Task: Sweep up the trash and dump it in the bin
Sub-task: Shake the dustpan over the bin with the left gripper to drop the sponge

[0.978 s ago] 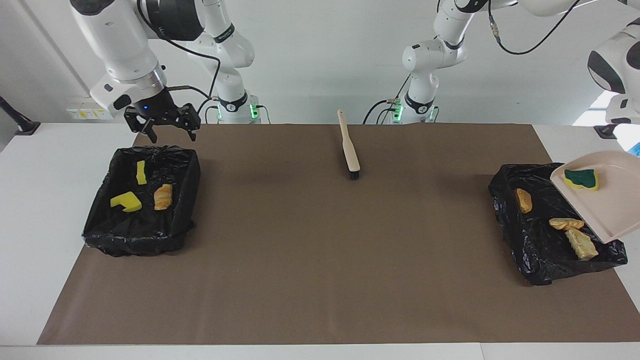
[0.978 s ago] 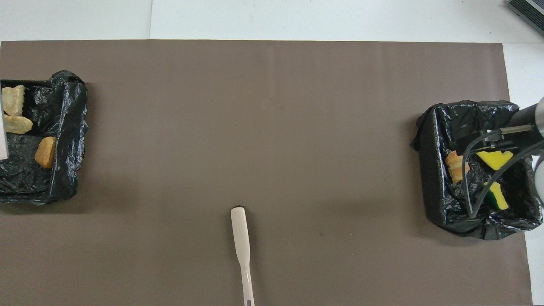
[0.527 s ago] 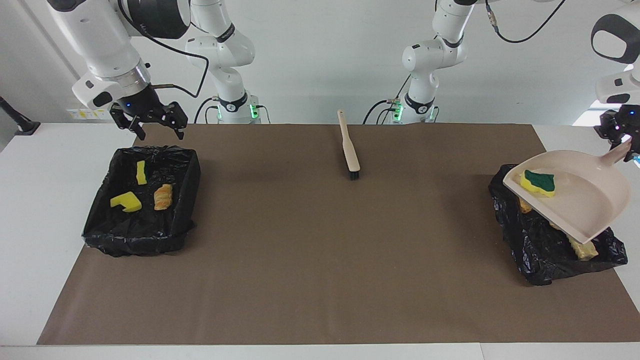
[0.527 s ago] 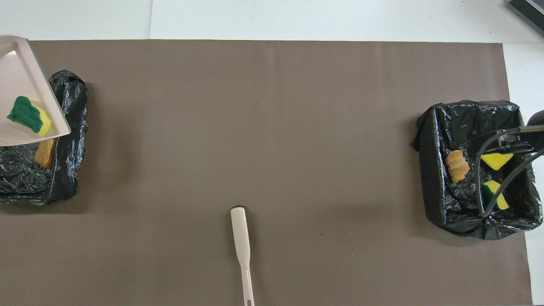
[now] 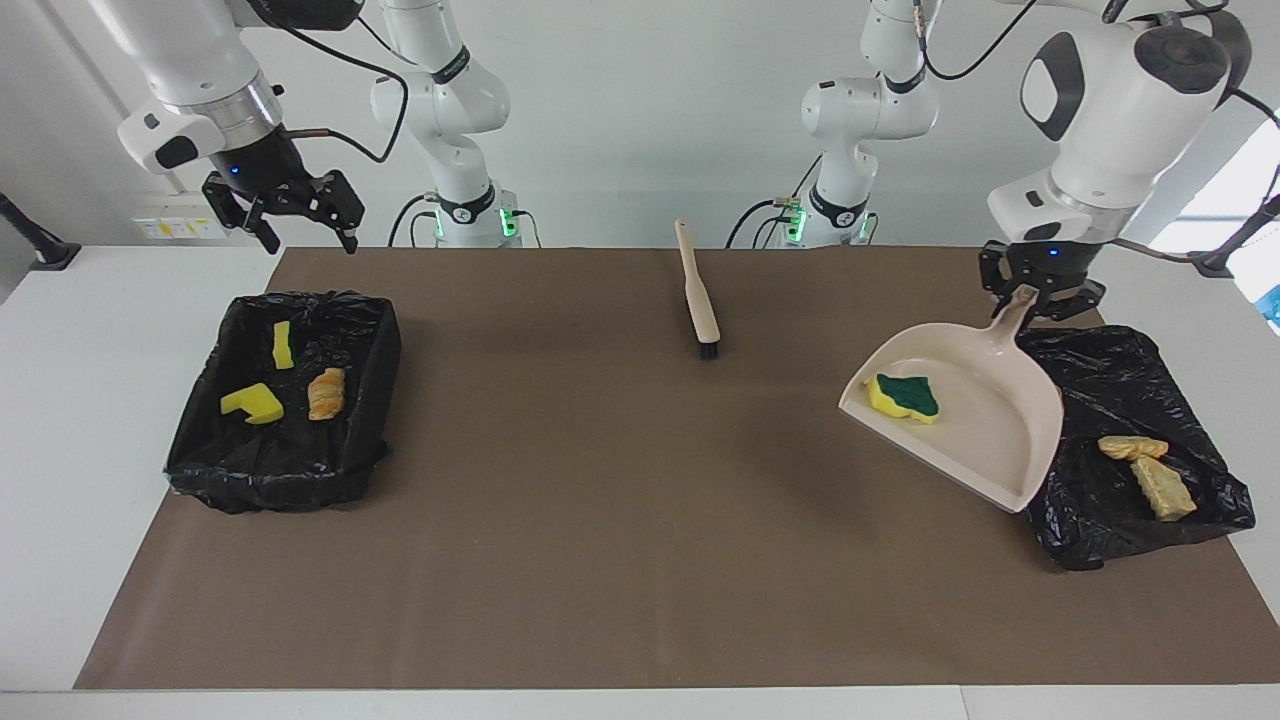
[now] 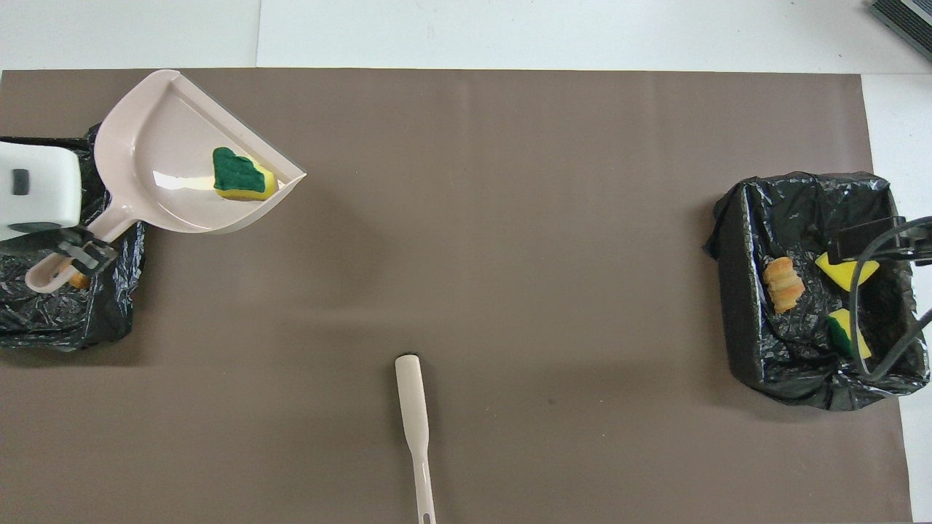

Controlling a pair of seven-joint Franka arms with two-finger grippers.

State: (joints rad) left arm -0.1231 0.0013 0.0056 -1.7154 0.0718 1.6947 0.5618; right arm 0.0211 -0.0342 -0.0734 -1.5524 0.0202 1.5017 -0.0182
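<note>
My left gripper (image 5: 1040, 292) is clamped tight on the dustpan (image 5: 975, 425) handle, holding the pan up over the brown mat (image 5: 600, 520) beside the black-lined bin (image 5: 1140, 400) at my left arm's end of the table. The dustpan is smooth beige plastic, scoop-shaped with a raised rim, tilted with its open lip toward the table's middle. Sitting on it near that lip is one scrap (image 5: 905, 397): a yellow sponge with a dark green scouring top and a wavy, jagged outline. In the bin beside it, whose liner is crinkly and glossy, I see two tan ridged pastry pieces (image 5: 1150, 475) touching each other, and from overhead an orange bit (image 6: 73, 276) peeks out under the pan's handle. My right gripper (image 5: 295, 215) hangs with its fingers spread wide and nothing in them, above the table edge by the other black-lined bin (image 5: 290, 470) at my right arm's end. That bin holds three scraps: a notched yellow block (image 5: 252, 403), a thin yellow strip with a green side (image 5: 283, 344), and a ribbed orange-tan chunk (image 5: 326, 392). Between the two bins, near my bases, a slim beige brush (image 5: 697, 295) with short black bristles lies flat on the mat.
</note>
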